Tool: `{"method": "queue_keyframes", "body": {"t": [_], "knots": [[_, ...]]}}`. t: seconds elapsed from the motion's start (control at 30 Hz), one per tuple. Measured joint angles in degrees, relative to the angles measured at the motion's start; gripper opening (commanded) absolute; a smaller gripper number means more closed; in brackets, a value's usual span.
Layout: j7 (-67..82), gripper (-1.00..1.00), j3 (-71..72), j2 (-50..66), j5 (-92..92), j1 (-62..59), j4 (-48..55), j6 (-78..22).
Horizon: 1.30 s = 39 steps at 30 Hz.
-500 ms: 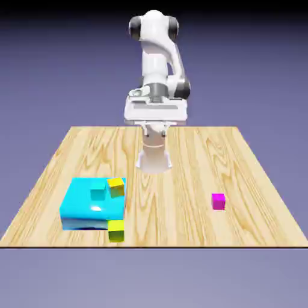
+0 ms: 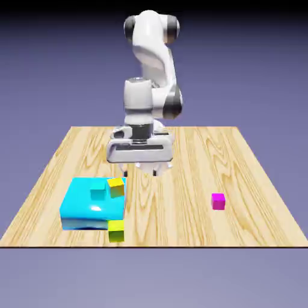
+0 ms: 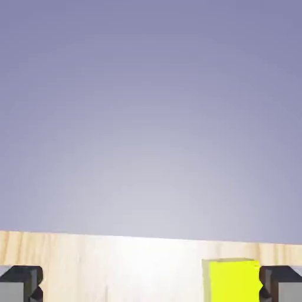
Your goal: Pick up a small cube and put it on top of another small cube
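Note:
My gripper [image 2: 140, 173] hangs open above the table, with nothing between its fingers, just behind a large cyan block [image 2: 90, 207]. A small cyan cube [image 2: 97, 194] rests on that block. A small yellow cube [image 2: 116, 187] sits tilted at the block's far corner on the exterior view's right side. A second yellow cube [image 2: 116, 230] lies on the table in front of the block. A magenta cube [image 2: 218, 201] stands alone on the exterior view's right. In the hand view a yellow cube [image 3: 232, 280] shows next to the right fingertip [image 3: 282, 284]; the gripper [image 3: 151, 288] is empty.
The wooden table [image 2: 180, 156] ends just in front of the front yellow cube. In the hand view the table [image 3: 118, 259] is a thin strip at the bottom, with the plain backdrop above it.
The arm has bent forward and down. The hand has dropped from high near the base to just behind the cyan block, shifting toward the exterior view's left. The cubes have not moved.

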<state>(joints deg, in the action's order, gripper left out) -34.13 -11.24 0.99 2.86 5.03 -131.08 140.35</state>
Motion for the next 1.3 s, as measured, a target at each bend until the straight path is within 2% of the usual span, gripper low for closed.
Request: {"method": "queue_keyframes", "body": {"t": [0.73, 0.8, 0.9, 0.93, 1.0, 1.13, 1.3], "knots": [[11.30, 0.00, -15.26, 45.68, 3.88, 6.28, 40.62, -45.69], [11.52, 0.00, -15.55, 46.56, 3.95, 6.40, 41.40, -46.57], [11.77, 0.00, -14.90, 48.04, 4.80, 6.56, 35.24, -39.10], [11.82, -1.00, -14.77, 48.33, 4.96, 6.59, 34.00, -37.61], [11.83, -1.00, -14.77, 48.33, 5.04, 6.59, 34.00, -37.62], [11.03, -1.00, -15.68, 45.74, 4.10, 6.01, 40.94, -46.97], [4.76, -1.00, -17.24, 35.36, 4.49, 1.04, 35.00, -51.75]]}}
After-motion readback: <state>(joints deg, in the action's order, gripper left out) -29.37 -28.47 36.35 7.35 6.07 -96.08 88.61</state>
